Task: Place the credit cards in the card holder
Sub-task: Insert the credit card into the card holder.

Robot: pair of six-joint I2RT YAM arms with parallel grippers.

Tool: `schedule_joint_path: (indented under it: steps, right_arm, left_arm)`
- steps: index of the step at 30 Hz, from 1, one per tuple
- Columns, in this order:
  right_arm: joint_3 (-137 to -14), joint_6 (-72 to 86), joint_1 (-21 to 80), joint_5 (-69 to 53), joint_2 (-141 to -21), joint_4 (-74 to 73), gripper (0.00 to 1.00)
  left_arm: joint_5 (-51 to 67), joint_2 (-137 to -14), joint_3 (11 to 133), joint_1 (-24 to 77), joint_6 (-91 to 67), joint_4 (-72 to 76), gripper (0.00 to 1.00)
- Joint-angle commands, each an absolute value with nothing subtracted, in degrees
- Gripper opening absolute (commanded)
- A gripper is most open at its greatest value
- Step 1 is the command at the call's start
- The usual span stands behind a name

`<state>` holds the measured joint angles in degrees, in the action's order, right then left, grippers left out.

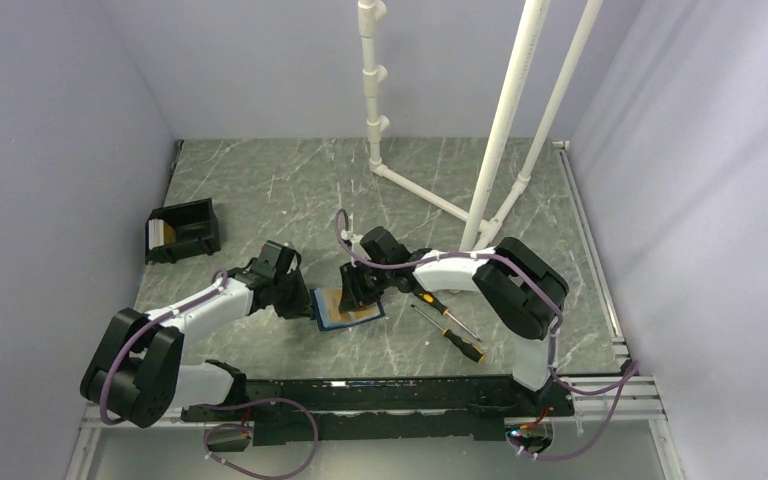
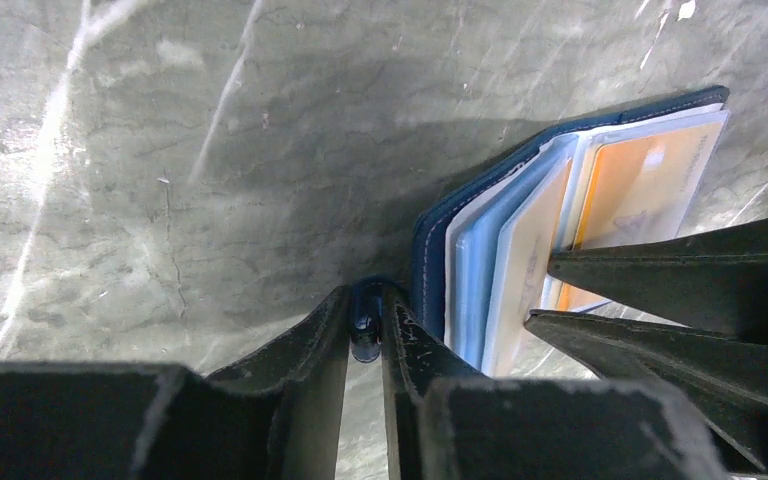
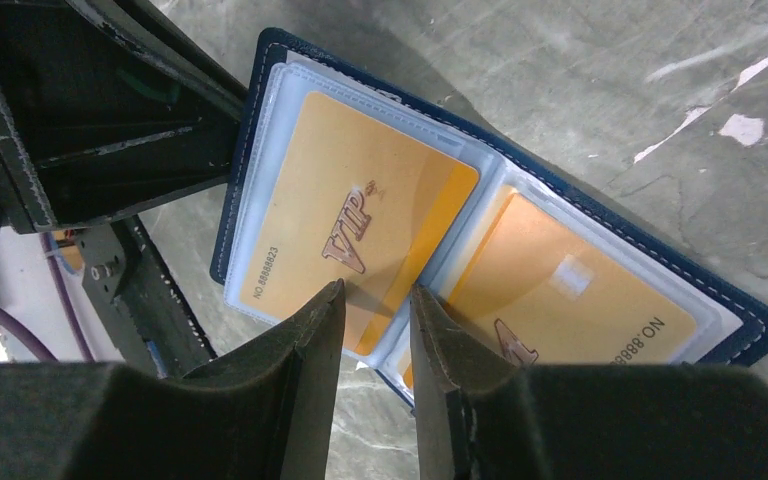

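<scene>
A navy-blue folding card holder (image 1: 348, 310) lies open on the grey marbled counter (image 1: 260, 190), a little toward 6 o'clock from its middle, between the two arms' tips. Only the top view gives the surroundings. A black open-topped box (image 1: 182, 231) sits at 10 o'clock from the holder. Two orange-and-black-handled screwdrivers (image 1: 465, 347) lie just beside the holder at 3 to 4 o'clock. A white plastic pipe frame (image 1: 500, 120) rises at 1 o'clock.

The left wrist view shows what the top view hides. The left gripper (image 2: 365, 335) has its jaws drawn almost together on the holder's small clasp tab (image 2: 365, 318), at 9 o'clock on the case. From here the clear plastic leaves (image 2: 470, 270) fan upward, with the cards seen edge-on or steeply slanted.

The right wrist view shows the card faces most clearly. An orange-yellow plastic card printed "VIP" (image 3: 355, 215) sits in the left clear sleeve. A second orange-yellow card (image 3: 560, 290) sits in the right sleeve, its number partly readable.

The right gripper (image 3: 377, 320) comes in from 6 o'clock with its jaws a narrow gap apart. The VIP card's lower corner shows between the tips. They are not pinching the card or sleeve.
</scene>
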<state>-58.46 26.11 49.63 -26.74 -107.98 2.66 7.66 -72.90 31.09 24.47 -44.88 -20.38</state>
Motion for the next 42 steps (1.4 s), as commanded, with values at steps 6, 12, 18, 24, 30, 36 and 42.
schedule_joint_path:
  steps: [6, 12, 18, 24, 30, 36, 42]
  right_arm:
    - [-62.52, 21.13, 50.10, -18.02, -103.63, -7.88, 0.37]
    - [-62.03, 19.15, 49.85, -13.62, -100.17, -15.08, 0.45]
    - [-59.53, 18.14, 48.57, -9.39, -97.35, -16.16, 0.54]
    - [-58.89, 18.56, 45.70, -10.71, -98.00, -16.43, 0.56]
    - [-59.78, 24.39, 44.75, -14.28, -100.33, -13.80, 0.59]
    - [-59.70, 29.42, 44.73, -16.21, -102.01, -11.42, 0.59]
    - [-59.69, 29.44, 44.74, -14.13, -102.18, -12.91, 0.59]
  left_arm:
    - [3.00, -70.63, 30.51, 25.66, -44.75, -25.95, 0.32]
    - [1.93, -67.02, 32.29, 25.66, -44.12, -29.77, 0.21]
    - [3.21, -64.08, 35.33, 25.66, -42.76, -33.32, 0.03]
    - [10.81, -62.95, 40.72, 25.66, -40.29, -35.73, 0.03]
    - [11.73, -65.93, 42.22, 25.66, -39.95, -35.62, 0.06]
    - [9.27, -70.21, 38.30, 25.66, -40.70, -33.44, 0.20]
    - [6.08, -64.54, 39.81, 25.66, -40.52, -37.29, 0.56]
